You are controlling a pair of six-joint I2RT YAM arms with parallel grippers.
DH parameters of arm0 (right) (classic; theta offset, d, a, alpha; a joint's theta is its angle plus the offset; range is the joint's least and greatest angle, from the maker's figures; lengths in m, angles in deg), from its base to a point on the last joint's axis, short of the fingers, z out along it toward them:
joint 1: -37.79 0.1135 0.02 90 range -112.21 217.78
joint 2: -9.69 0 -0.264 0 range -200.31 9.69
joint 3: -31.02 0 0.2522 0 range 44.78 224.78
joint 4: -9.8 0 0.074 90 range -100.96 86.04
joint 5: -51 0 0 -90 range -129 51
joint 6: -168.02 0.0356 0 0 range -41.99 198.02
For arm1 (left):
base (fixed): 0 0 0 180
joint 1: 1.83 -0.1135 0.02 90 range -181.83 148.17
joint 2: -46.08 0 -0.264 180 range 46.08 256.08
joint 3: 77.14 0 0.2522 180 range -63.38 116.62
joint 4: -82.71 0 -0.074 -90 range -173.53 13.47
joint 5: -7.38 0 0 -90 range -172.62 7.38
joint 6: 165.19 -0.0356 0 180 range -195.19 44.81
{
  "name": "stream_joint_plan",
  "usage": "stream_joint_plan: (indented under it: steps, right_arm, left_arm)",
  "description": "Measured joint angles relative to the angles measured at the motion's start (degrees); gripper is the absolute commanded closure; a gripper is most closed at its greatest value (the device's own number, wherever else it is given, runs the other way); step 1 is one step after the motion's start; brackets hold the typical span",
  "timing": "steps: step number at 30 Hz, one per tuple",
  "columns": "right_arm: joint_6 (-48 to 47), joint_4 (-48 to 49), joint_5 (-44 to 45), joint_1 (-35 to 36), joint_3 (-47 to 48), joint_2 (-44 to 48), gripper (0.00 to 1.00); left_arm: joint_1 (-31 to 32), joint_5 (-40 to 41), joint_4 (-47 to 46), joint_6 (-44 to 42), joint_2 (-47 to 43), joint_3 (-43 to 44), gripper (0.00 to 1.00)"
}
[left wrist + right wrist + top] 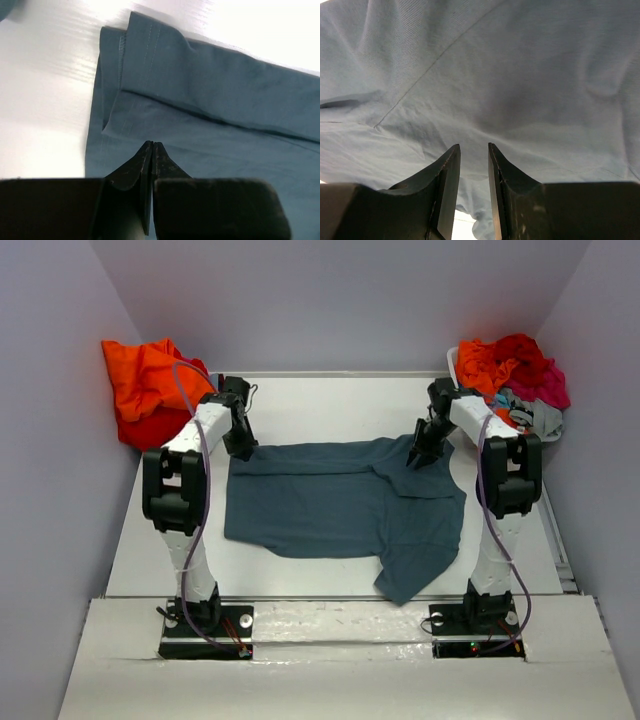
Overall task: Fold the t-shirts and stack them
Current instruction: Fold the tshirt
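Black fingers [165, 162] of the left gripper [151, 146] fill the bottom of the left wrist view, their tips pressed flat together with no gap and no cloth showing between them. They sit low over the slate-blue t-shirt [330, 500], whose stitched hem lies just ahead of them, turned back on itself in a narrow fold on the white table [330, 405]; whether the tips touch the cloth cannot be told. From above, this gripper is at the shirt's far left corner. The right gripper [474, 147] has its jaws standing a little apart, a narrow slot between two dark blades, with nothing caught in it; wrinkled blue cloth with a faint seam line fills the view beyond, and contact with it cannot be made out. From above, this gripper is over the shirt's far right part, where the cloth is doubled over and creased. The shirt lies spread across the middle of the table between the two arms, mostly flat, and one flap reaches toward the near edge on the right side. An orange and red heap of shirts [145, 390] lies at the far left corner, well apart from the blue one. Another heap of shirts [510, 375], orange, red, magenta and grey, sits bunched at the far right corner.
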Motion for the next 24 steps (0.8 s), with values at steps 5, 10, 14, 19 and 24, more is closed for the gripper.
stream_joint_plan:
  steps: [5, 10, 14, 19, 24]
  right_arm:
    - [0.0, 0.3, -0.3, 1.3, 0.0, -1.8, 0.65]
    - [0.2, 0.4, -0.6, 2.3, 0.0, -3.2, 0.65]
    - [0.4, 0.3, -0.7, 3.0, 0.3, -3.3, 0.66]
    - [0.6, 0.3, -0.6, 4.9, 1.2, -3.4, 0.66]
    - [0.6, 0.5, -0.6, 6.0, 0.4, -3.1, 0.66]
  left_arm:
    - [0.2, -0.3, 0.3, 0.0, -4.7, -2.8, 0.88]
    - [0.5, -0.3, 0.5, 0.2, -6.7, -5.8, 0.87]
    - [0.6, -0.3, 0.2, 0.5, -6.6, -6.1, 0.82]
    - [0.7, 0.1, 0.3, 0.5, -4.2, -3.5, 0.7]
    - [0.7, 0.2, 0.3, 0.7, 1.0, 3.1, 0.56]
